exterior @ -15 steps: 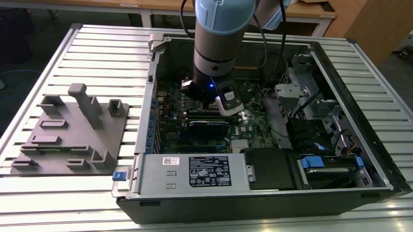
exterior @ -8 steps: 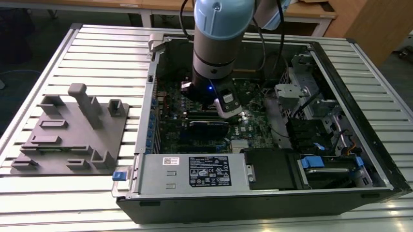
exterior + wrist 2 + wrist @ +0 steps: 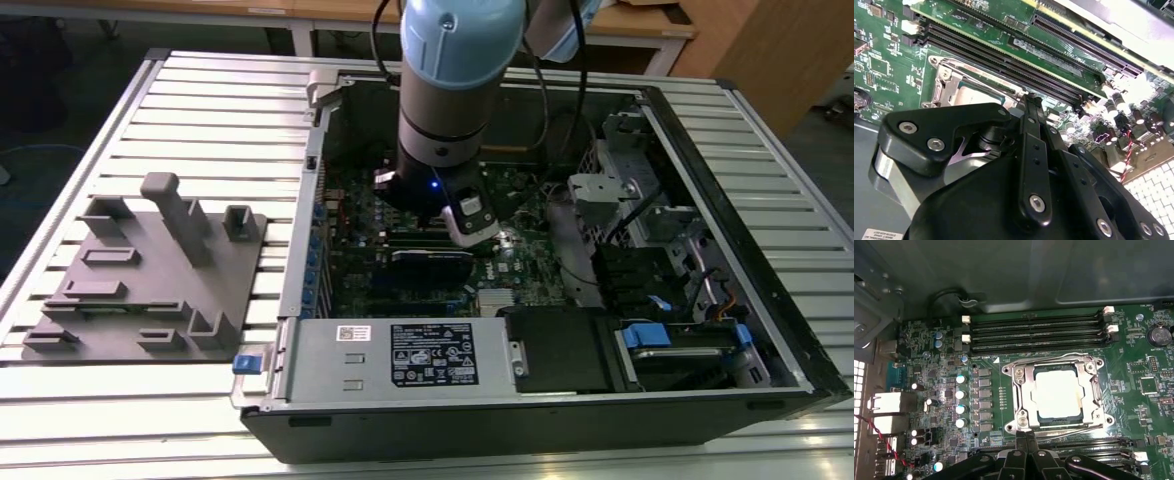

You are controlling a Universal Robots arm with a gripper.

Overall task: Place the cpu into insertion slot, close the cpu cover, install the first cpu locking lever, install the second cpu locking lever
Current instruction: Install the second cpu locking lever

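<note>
One cpu [image 3: 1056, 391] seated under one closed cpu cover [image 3: 1023, 390], one end effector [image 3: 1026, 436] clenched empty beside it

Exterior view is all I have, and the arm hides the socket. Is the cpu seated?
Observer: Yes. In the first wrist view the cpu lies flat in the insertion slot.
Operator: And the cover?
Observer: The cpu cover is down, framing the chip.
Operator: Where's the pincer?
Observer: In both wrist views the pincer is shut, with its tips at the cover's edge beside a thin lever rod.
</note>
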